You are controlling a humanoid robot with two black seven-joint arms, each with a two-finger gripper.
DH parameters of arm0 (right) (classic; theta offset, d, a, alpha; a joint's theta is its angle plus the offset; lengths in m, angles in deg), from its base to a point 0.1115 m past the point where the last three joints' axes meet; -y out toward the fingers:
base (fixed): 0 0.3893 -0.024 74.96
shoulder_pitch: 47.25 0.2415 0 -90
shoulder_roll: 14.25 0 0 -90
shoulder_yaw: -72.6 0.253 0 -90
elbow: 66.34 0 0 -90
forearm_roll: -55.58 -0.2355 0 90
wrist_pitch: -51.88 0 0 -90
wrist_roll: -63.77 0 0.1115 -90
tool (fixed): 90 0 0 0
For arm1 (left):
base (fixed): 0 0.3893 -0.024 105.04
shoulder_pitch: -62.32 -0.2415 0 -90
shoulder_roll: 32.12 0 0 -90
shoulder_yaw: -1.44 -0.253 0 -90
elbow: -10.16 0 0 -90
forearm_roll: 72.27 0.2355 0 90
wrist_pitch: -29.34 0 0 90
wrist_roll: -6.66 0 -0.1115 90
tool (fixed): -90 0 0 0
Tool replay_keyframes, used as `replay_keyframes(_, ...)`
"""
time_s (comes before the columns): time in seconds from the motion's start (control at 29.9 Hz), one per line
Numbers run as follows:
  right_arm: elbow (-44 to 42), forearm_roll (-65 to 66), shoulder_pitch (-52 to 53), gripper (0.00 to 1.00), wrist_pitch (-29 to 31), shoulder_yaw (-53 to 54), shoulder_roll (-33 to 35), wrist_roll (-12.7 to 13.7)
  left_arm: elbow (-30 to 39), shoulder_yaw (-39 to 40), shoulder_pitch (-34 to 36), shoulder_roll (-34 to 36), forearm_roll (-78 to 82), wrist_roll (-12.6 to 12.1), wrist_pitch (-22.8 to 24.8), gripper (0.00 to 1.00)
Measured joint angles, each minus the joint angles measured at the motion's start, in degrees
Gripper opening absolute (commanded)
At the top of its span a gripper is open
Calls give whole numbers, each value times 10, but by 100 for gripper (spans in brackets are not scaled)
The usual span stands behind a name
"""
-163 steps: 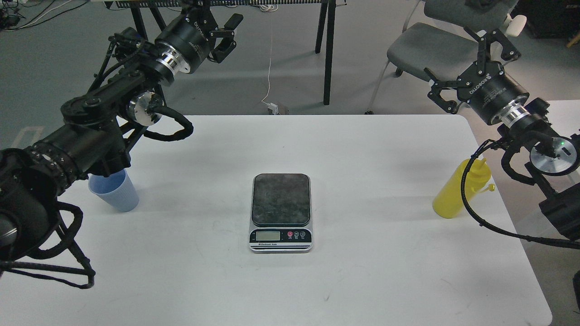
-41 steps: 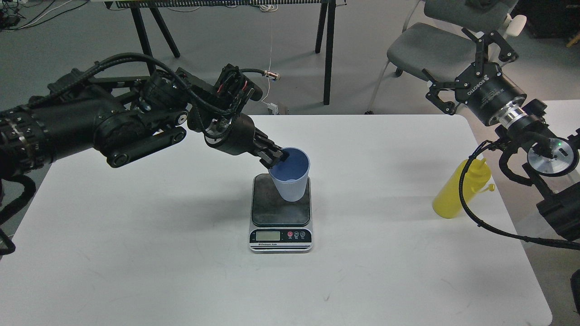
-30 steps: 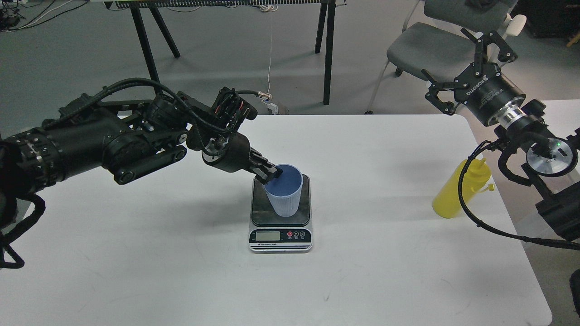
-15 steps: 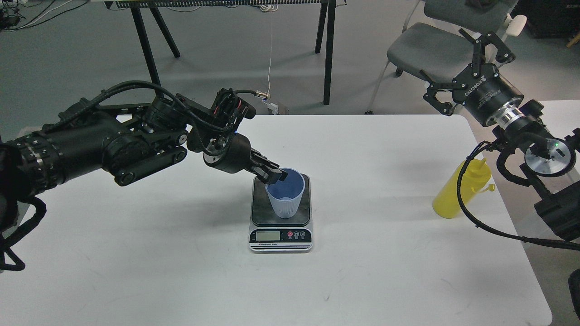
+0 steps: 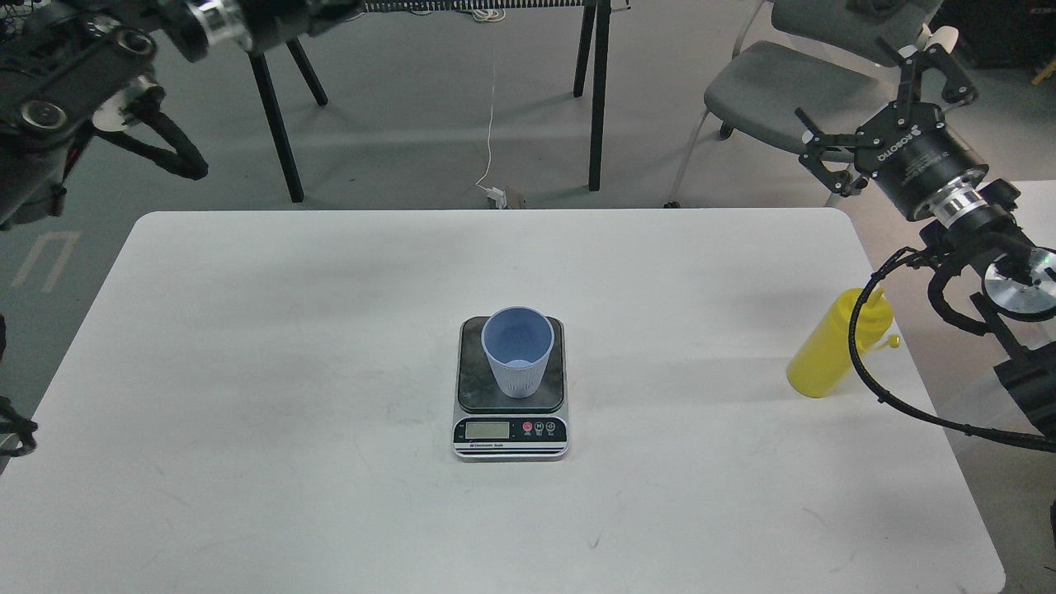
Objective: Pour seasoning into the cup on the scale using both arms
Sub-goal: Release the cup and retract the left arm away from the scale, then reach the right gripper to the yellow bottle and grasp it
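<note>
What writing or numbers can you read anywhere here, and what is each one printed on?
"ROBOTIQ": white lettering on the black body of the right claw, seen upside down and partly blurred.
Scale: a line of print under the display, too small to read.
Scale display: no digits legible.
Scale buttons: marks too small to read.

White table [image 5: 330, 495], grey chair [image 5: 775, 82] beyond its far right corner, black trestle legs [image 5: 598, 91], white cable [image 5: 492, 115] on grey floor
</note>
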Motion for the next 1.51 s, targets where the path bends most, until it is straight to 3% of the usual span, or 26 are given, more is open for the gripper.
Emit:
replay_keyframes(0.1,8,-71,-17,100,0,3,56,15,-95,10,-41,-25,-178,0,0,82)
replay_keyframes(0.17,11,-112,-35,100,0,2,92,24,-117,13,-67,-42,-232,0,0,83)
replay_keyframes(0.37,32,-265,-145,100,0,7,205,53,-128,37,-140,-62,-260,0,1,86)
replay_keyframes(0.57,45,-445,-320,100,0,7,257,114,-129,56,-171,-73,-262,0,1,87)
replay_keyframes(0.77,76,-495,-445,100,0,5,237,137,-130,57,-176,-86,-262,0,1,87)
replay_keyframes(0.9,99,-496,-473,100,0,5,200,146,-130,55,-183,-87,-261,0,0,88)
replay_keyframes(1.27,119,-451,-464,100,0,8,105,153,-131,55,-198,-81,-260,0,0,89)
replay_keyframes(1.51,108,-412,-403,100,0,5,58,152,-131,56,-209,-87,-260,0,0,90)
